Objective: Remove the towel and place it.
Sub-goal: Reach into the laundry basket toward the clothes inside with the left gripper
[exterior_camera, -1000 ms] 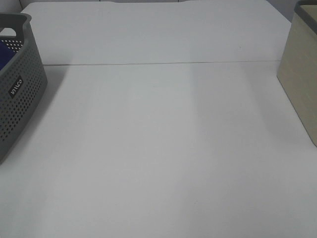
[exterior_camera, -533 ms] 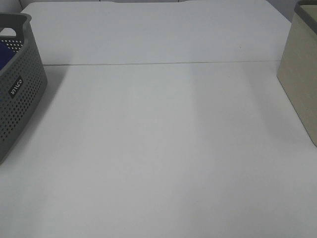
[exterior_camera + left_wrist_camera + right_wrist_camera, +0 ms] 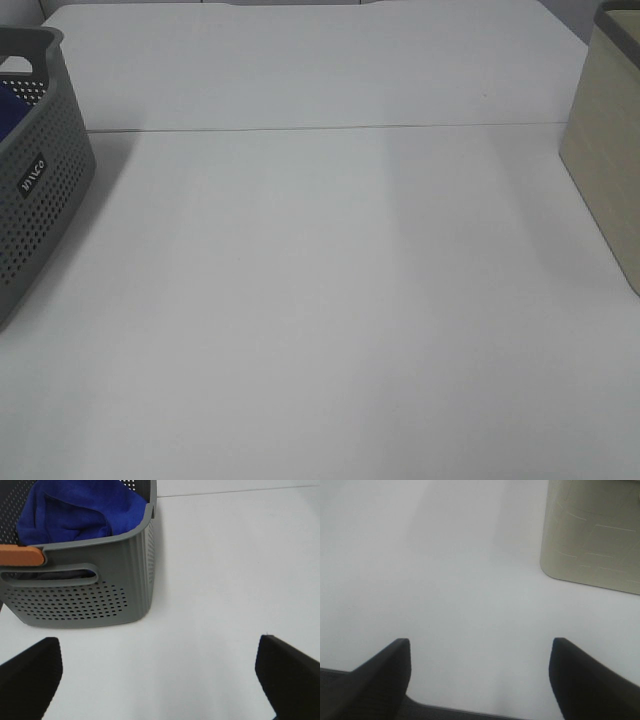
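The royal-blue towel [image 3: 75,510] lies bunched inside the grey perforated basket [image 3: 100,600]; in the exterior high view only a sliver of the towel [image 3: 8,115] shows at the far left, inside the basket [image 3: 40,190]. My left gripper [image 3: 160,680] hovers open over bare table, short of the basket, its black fingers [image 3: 30,675] wide apart. Beside a beige box [image 3: 592,530], my right gripper [image 3: 480,680] stands open over the white table with nothing between its fingers. Neither gripper shows in the exterior high view.
An orange piece [image 3: 20,555] sits on the basket's near rim above its handle slot. The beige box [image 3: 610,150] stands at the table's right edge. A seam [image 3: 330,127] runs across the white table.
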Controlling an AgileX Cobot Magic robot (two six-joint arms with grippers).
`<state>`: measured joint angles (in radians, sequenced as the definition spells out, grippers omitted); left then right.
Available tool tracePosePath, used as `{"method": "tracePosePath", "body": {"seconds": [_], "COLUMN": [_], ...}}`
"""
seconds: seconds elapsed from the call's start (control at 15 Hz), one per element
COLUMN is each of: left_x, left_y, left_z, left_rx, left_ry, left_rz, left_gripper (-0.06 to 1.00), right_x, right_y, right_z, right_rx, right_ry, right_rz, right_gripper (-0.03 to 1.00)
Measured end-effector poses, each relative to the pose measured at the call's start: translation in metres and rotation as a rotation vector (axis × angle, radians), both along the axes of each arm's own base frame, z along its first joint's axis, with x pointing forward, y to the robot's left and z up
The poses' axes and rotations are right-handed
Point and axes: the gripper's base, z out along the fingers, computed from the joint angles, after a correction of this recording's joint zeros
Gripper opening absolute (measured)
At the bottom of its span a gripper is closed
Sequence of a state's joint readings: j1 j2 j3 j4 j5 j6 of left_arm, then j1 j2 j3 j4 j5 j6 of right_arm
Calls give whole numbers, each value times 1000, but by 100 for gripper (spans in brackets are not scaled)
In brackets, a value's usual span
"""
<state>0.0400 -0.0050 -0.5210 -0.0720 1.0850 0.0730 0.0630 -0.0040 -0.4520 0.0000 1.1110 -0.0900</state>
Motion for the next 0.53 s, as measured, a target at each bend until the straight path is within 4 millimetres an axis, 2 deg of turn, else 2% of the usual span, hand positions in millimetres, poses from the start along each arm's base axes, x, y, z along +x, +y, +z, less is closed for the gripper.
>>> {"method": "tracePosePath", "body": {"seconds": [0.07,0.2,0.27,0.33,0.4,0.53], "left_x": [-1,3,21,29,45,89], "left_y": [0,1,2,2,4,6], "left_z": [6,31,61,69,84,114], "left_rx": [50,169,273,303,369,475], "left_ry": [-5,14,109,139,192,264], "left_rz": [-23,-81,-151,-171,-217,-309], "left_gripper": [98,98,98,98,98,98], "right_x": [0,0,0,0,0,0], "right_y": [0,0,0,0,0,0], "right_z": [0,0,0,0,0,0], "right_rx": [0,0,0,0,0,0], "right_ry": [0,0,0,0,0,0], "right_rz": [0,0,0,0,0,0], "right_gripper": [76,76,76,76,76,76]}}
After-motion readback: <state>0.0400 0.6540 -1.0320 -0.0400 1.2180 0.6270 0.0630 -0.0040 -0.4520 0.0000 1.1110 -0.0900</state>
